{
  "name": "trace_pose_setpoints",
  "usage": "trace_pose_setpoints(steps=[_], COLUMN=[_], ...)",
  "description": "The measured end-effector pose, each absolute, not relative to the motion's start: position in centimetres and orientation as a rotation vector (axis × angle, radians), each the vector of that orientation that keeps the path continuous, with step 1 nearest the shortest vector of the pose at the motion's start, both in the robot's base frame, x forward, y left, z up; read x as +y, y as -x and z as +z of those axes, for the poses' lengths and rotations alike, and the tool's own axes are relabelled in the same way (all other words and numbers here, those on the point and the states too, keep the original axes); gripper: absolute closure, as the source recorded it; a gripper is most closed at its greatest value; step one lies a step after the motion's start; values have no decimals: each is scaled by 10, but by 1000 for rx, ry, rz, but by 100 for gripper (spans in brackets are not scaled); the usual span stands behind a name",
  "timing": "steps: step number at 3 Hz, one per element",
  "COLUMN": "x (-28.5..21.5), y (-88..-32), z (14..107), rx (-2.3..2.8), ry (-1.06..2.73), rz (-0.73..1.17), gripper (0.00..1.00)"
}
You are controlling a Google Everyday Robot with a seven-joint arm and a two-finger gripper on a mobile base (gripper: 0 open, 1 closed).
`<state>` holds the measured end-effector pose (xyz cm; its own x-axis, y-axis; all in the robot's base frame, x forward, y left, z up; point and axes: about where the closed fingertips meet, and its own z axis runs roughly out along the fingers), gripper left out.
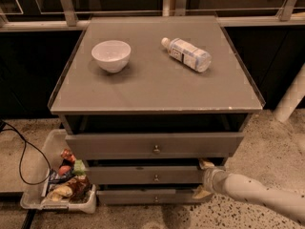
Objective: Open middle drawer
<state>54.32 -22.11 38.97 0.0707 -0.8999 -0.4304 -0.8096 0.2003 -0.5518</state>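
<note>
Camera view: hand (204, 179) spread astride middle drawer (143, 174) at R end; bottle (187, 54) label unreadable.

**Drawer end hidden**

The gripper (204, 178) sits low on the right, covering the right end of the middle drawer (143, 174). Its arm (267, 194) runs out of the right edge. The bottle (188, 54) label can't be read. In the tub (35, 202), the packets (66, 185) are a blur.
</note>
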Motion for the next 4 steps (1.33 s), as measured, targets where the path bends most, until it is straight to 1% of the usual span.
trace_pose_setpoints(steps=[1,2,4], x=[-221,-220,-220], y=[-541,-541,-541], z=[381,381,381], rx=[1739,1739,1739], ry=[1641,1640,1640], rz=[-158,-157,-157], gripper=[0,19,66])
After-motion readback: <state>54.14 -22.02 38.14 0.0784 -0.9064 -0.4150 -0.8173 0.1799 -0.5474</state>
